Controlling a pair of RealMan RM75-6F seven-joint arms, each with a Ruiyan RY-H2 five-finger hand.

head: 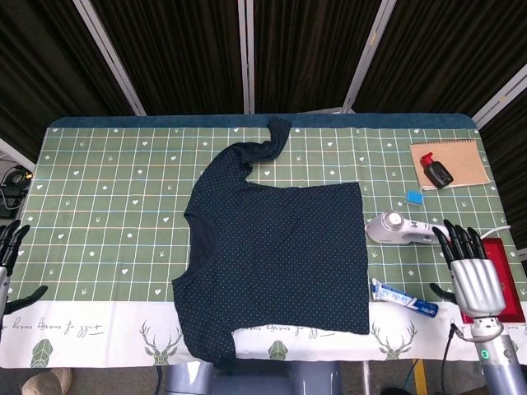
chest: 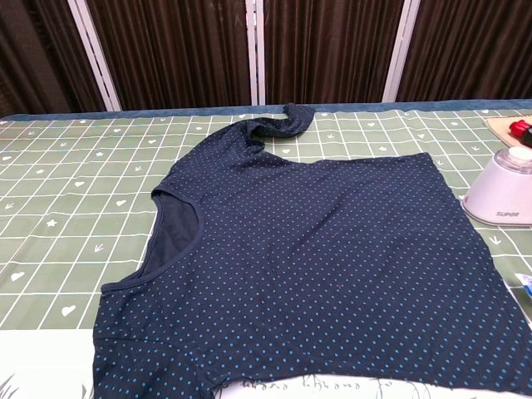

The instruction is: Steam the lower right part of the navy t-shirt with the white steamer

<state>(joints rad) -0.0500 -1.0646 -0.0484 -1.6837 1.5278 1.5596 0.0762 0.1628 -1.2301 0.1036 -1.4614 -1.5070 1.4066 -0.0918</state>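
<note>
Green checked tablecloth [head: 107, 206] as reference: tan notebook [head: 461, 160] at far-right corner, black bottle [head: 436, 171] on it; blue square [head: 414, 197] just nearer; toothpaste tube [head: 403, 297] near front-right edge.

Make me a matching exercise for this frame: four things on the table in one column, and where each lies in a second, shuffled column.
Things:
1. white steamer
2. navy t-shirt
3. tube
4. black bottle with red cap

Places:
A. spread flat in the middle of the tablecloth
B. on the tan notebook at the far right corner
C. just right of the shirt's hem, left of the right hand's fingers
D. near the front edge, by the shirt's lower right corner

Pairs: 1-C, 2-A, 3-D, 4-B
</note>
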